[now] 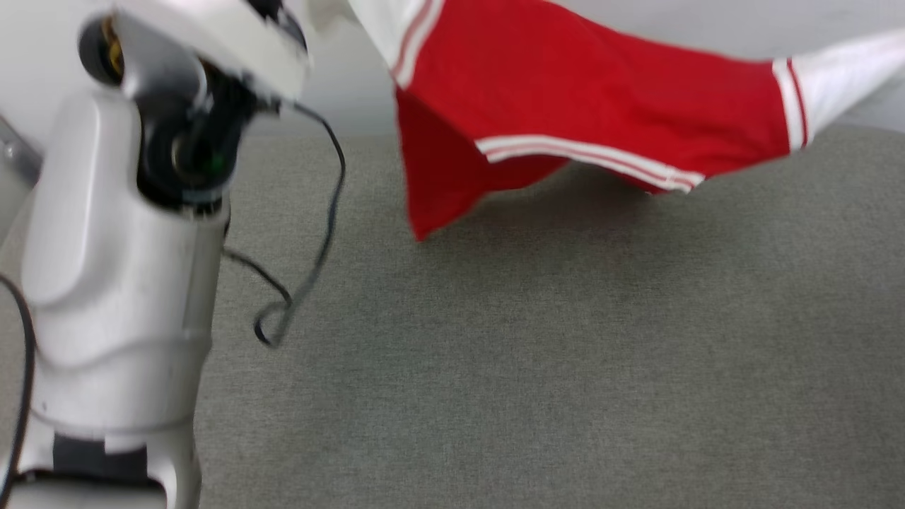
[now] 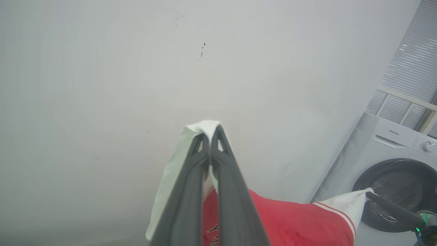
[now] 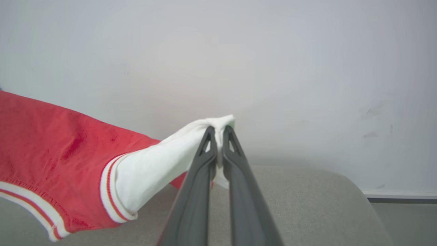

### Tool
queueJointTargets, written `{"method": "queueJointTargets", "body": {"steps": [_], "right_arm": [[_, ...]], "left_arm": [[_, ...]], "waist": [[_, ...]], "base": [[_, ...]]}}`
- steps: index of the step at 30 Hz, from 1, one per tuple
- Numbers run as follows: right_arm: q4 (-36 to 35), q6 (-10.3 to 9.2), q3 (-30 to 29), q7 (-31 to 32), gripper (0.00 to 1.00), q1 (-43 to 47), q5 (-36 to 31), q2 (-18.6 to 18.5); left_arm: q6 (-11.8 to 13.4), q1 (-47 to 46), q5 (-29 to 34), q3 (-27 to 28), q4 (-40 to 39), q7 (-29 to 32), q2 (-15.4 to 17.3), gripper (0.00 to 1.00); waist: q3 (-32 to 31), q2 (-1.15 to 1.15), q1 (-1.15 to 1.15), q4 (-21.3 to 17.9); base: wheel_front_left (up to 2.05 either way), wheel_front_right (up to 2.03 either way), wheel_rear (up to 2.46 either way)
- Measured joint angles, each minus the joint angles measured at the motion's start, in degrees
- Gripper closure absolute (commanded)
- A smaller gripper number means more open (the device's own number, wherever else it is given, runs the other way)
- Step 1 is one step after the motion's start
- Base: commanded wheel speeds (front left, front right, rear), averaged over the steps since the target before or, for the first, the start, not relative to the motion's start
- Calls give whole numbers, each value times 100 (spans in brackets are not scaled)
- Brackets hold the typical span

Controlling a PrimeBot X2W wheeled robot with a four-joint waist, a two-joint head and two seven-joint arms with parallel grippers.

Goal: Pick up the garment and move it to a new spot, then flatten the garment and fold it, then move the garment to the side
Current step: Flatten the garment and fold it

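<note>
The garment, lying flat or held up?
Held up: the garment hangs stretched between left gripper and right gripper, each shut on a white sleeve, above the grey surface.

The right gripper (image 3: 219, 131) rises from the bottom centre of the frame, its two dark fingers (image 3: 191, 205) pinched together on the tip of a white sleeve (image 3: 153, 167). The sleeve stretches down and left to a red-and-white striped cuff (image 3: 109, 191), then into the red body of the shirt (image 3: 51, 136), which spans the left edge. A striped hem (image 3: 27, 201) runs along the lower left. Below lies a grey surface (image 3: 307, 205) with a rounded corner at right, and behind it is a pale wall (image 3: 273, 51).
</note>
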Motion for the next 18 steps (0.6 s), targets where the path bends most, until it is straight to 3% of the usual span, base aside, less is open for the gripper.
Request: {"method": "queueJointTargets", "body": {"steps": [6, 10, 18], "right_arm": [[550, 0, 536, -444, 100, -1590, 35, 136], [888, 1, 1128, -644, 100, -2491, -223, 23], [1701, 0, 1574, -784, 100, -3995, -480, -69]], "left_arm": [[23, -1376, 421, 35, 1151, -692, -112, 100], [166, -2237, 325, 172, 1788, -745, -246, 100], [230, -3649, 795, -19, 2871, -904, 11, 100]], "waist": [[-117, 0, 0, -51], [-146, 0, 0, -59], [-41, 0, 0, -41]], "base": [[0, 0, 0], [0, 0, 0], [0, 0, 0]]}}
